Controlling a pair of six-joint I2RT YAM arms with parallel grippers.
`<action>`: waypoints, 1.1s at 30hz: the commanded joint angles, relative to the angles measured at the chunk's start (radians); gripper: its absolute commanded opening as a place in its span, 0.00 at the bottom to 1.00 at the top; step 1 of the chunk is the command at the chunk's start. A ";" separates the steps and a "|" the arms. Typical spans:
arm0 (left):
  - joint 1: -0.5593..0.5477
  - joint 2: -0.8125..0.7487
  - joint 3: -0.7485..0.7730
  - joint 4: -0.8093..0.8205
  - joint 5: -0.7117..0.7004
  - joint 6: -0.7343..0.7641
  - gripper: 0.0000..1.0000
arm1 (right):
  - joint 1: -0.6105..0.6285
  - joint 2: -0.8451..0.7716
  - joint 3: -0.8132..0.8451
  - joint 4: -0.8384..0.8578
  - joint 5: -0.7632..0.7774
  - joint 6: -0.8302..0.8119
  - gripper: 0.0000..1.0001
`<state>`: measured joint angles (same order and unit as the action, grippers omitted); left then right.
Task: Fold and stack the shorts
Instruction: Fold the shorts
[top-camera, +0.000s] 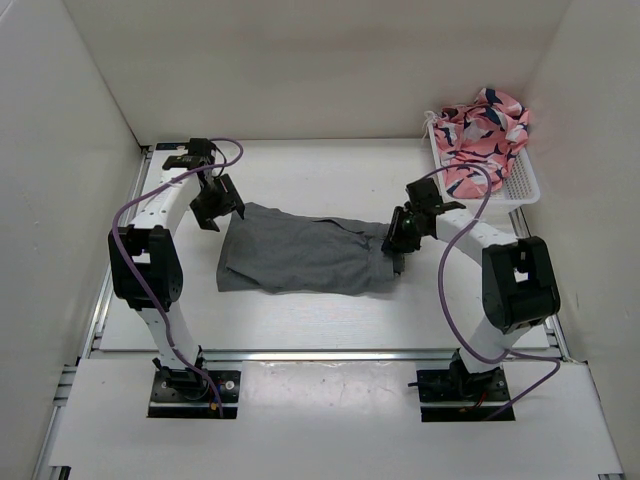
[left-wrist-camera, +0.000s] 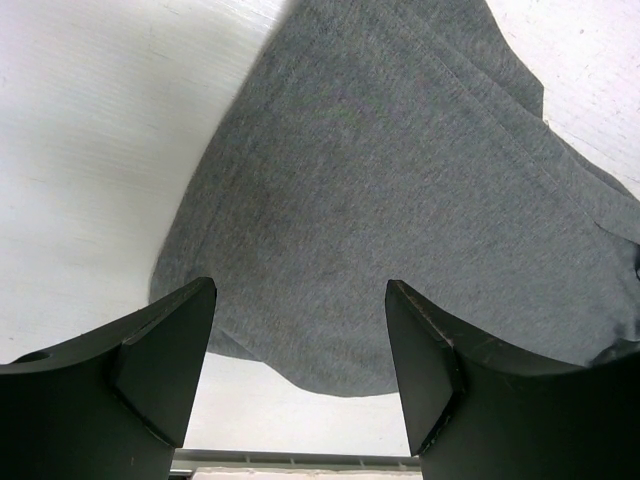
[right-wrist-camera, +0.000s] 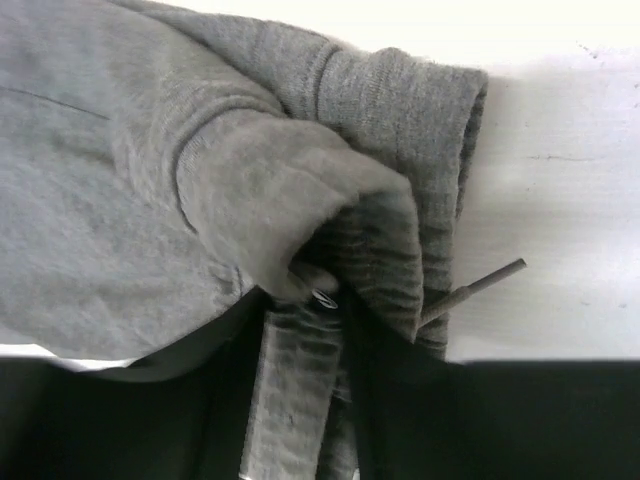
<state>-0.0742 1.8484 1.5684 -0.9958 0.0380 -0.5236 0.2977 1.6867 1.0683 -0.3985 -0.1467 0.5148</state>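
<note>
Though well apart from the shorts (top-camera: 300, 255), white basket (top-camera: 522, 183) with pink cloth (top-camera: 485, 135).

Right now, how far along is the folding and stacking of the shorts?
Done: the shorts lie flat on the table, seemingly folded once, leg over leg. In hand: the right gripper pinches the waistband end, while the left gripper hovers open over the leg end. Left: the crosswise fold and the stacking; no folded stack shows yet.
</note>
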 joint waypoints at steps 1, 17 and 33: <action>-0.013 -0.043 -0.004 -0.003 0.010 0.002 0.80 | 0.006 -0.055 -0.005 0.029 -0.022 -0.004 0.29; -0.022 -0.032 0.039 -0.013 0.010 0.002 0.80 | -0.005 -0.039 0.198 0.009 0.096 0.036 0.00; -0.088 0.095 0.050 0.016 0.020 0.002 0.80 | -0.011 0.237 0.426 -0.184 0.424 0.027 0.07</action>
<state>-0.1513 1.9514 1.5997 -1.0027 0.0448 -0.5236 0.2779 1.9324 1.4292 -0.4980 0.1104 0.5449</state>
